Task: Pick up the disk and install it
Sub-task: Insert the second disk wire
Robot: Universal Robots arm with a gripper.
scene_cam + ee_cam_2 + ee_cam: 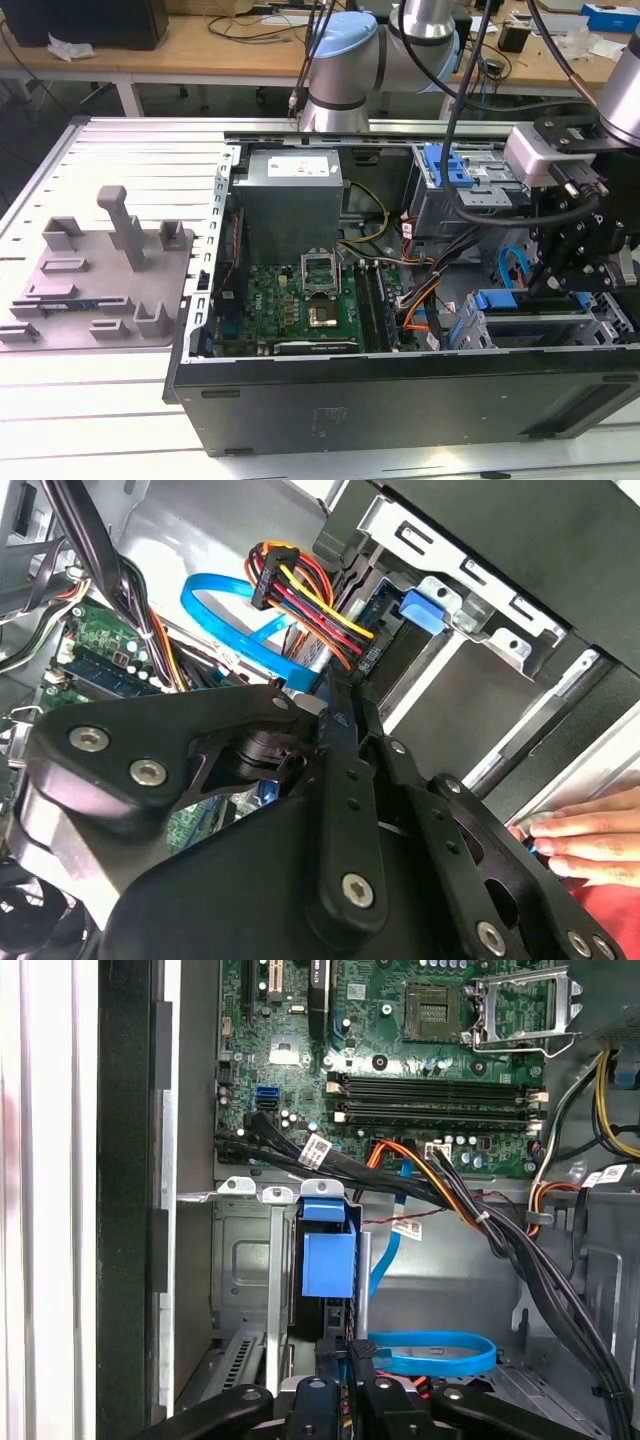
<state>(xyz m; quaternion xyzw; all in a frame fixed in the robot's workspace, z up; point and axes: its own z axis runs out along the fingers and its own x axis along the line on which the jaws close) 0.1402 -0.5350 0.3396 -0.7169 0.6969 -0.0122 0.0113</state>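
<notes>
In the exterior view the tool (556,283) hangs inside the open computer case (400,400), at the drive cage (600,330). The disk (520,300), blue-framed, sits in that cage at about seven o'clock from the tool, just beside it. The tool's fingers are nearly closed. A person's hand (585,840) rests by the case edge in the second wrist view.

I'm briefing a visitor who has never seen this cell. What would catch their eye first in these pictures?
First, the open computer case with its green motherboard, in the middle of the exterior view. Next, the black tool lowered over the drive cage at that view's right, where the disk with its bright blue frame sits in a bay. In the second wrist view, a person's hand rests at the case's edge.
</notes>
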